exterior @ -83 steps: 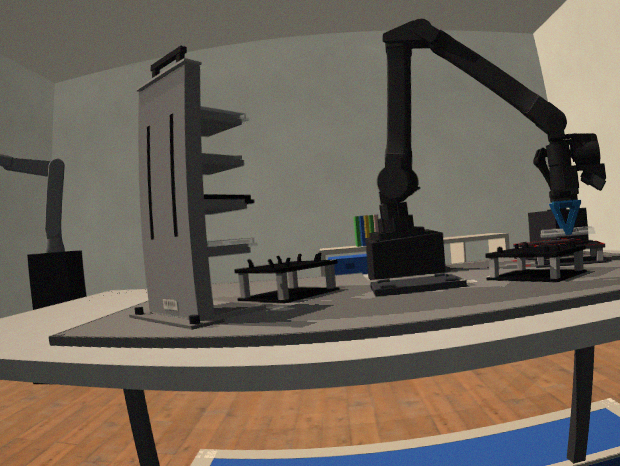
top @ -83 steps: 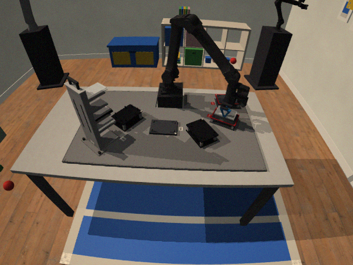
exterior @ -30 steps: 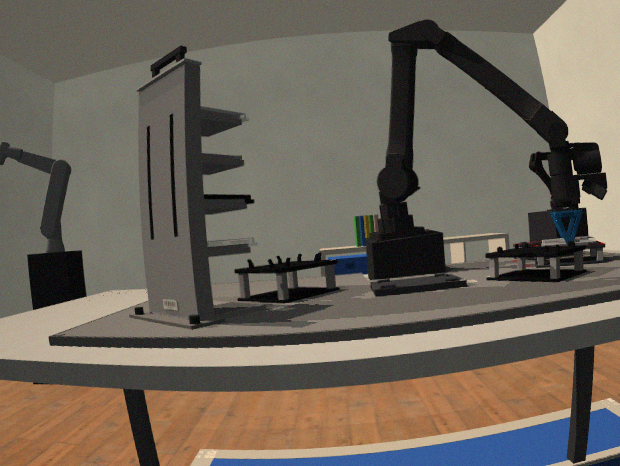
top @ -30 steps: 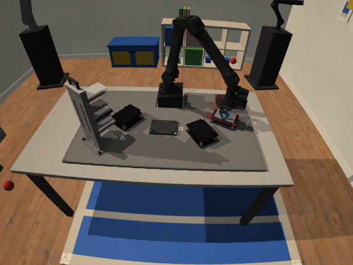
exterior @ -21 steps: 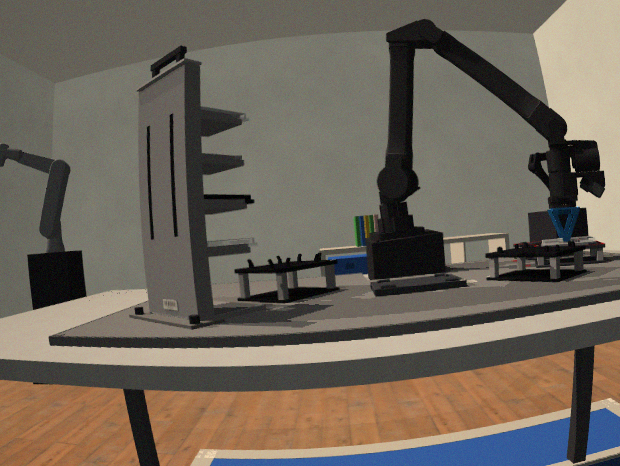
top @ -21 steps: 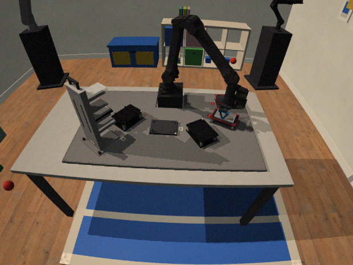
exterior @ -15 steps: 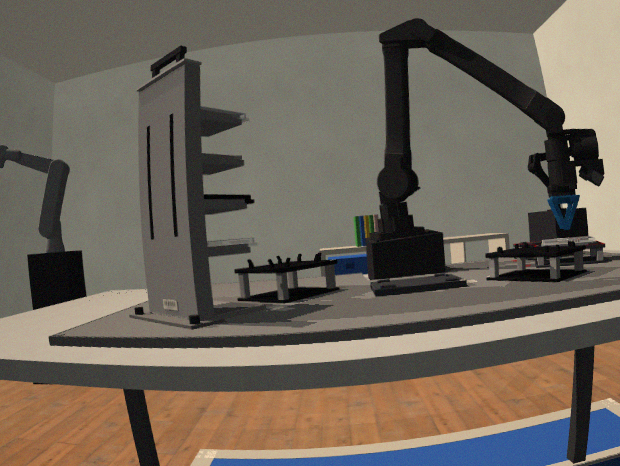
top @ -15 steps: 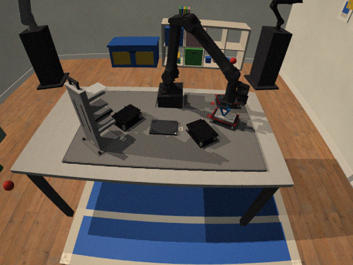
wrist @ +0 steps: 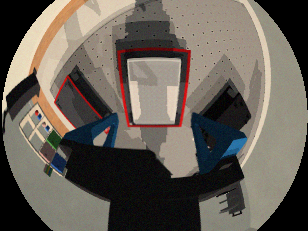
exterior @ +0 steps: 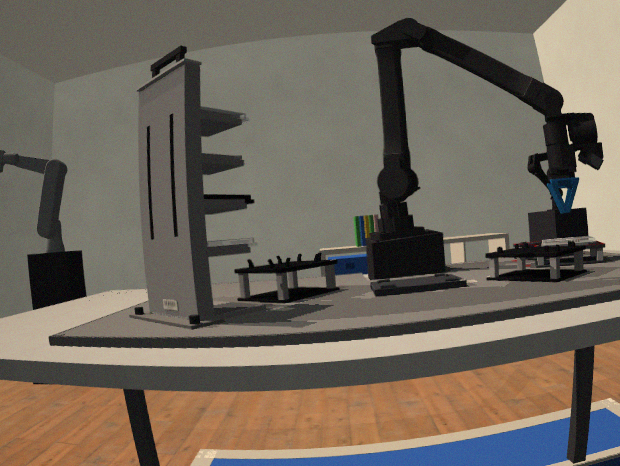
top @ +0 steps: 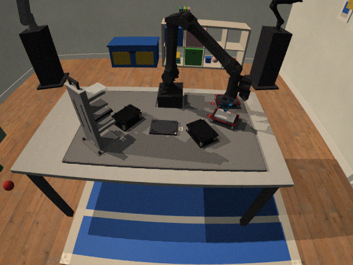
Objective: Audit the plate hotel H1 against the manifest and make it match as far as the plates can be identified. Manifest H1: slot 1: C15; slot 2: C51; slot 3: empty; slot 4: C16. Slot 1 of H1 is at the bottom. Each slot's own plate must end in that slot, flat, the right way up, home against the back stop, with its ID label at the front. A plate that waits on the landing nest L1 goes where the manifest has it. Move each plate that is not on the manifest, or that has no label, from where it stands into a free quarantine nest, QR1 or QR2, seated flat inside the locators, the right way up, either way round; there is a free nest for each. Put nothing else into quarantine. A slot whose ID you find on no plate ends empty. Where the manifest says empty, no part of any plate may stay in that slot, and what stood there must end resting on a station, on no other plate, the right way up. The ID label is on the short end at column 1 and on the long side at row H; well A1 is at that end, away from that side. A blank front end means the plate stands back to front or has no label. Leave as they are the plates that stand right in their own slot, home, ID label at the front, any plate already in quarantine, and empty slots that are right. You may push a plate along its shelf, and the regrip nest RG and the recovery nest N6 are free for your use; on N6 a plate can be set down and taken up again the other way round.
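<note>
Blue fingers spread wide, the gripper [wrist: 153, 136] hangs empty above the pale plate [wrist: 153, 90] in its red-edged nest [wrist: 121, 87].

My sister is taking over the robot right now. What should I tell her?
Gripper: open, empty, hanging above the red-framed quarantine nest.
Done: a pale plate lies flat inside that nest.
The second red-framed nest is mostly in plain sight.
The plate hotel holds a dark plate on its third shelf from the bottom; the other shelves are hard to read.
Left: check the hotel's remaining slots against the manifest.
</note>
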You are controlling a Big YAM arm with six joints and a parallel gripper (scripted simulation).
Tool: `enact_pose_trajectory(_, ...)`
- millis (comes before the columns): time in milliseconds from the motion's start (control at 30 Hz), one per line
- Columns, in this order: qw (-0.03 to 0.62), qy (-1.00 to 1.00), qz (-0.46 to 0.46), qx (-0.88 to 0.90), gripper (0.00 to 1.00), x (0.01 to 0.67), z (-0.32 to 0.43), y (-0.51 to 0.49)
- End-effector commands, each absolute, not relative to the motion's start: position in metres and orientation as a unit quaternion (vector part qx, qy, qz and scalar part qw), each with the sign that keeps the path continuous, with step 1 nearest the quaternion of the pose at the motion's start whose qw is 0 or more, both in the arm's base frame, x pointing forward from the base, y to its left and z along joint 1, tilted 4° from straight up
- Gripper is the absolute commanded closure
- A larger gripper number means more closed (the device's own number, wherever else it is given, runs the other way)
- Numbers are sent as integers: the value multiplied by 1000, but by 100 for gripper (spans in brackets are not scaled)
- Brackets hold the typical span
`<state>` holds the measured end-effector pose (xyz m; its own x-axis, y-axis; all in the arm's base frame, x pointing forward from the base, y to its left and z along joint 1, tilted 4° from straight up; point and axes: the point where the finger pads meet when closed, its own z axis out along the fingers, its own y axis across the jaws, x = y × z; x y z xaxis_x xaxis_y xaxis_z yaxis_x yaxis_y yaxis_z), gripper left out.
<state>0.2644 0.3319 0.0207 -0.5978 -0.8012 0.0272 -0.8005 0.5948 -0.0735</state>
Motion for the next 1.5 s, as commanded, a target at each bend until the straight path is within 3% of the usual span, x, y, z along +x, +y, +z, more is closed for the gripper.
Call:
enact_pose_trajectory(0, 41, 893, -20, -448, 0, 275, 58, 358)
enact_pose_trajectory(900, 43, 893, -19, -447, 0, 272, 121, 359)
enact_pose_trajectory(1467, 28, 893, -27, -448, 0, 269, 103, 350)
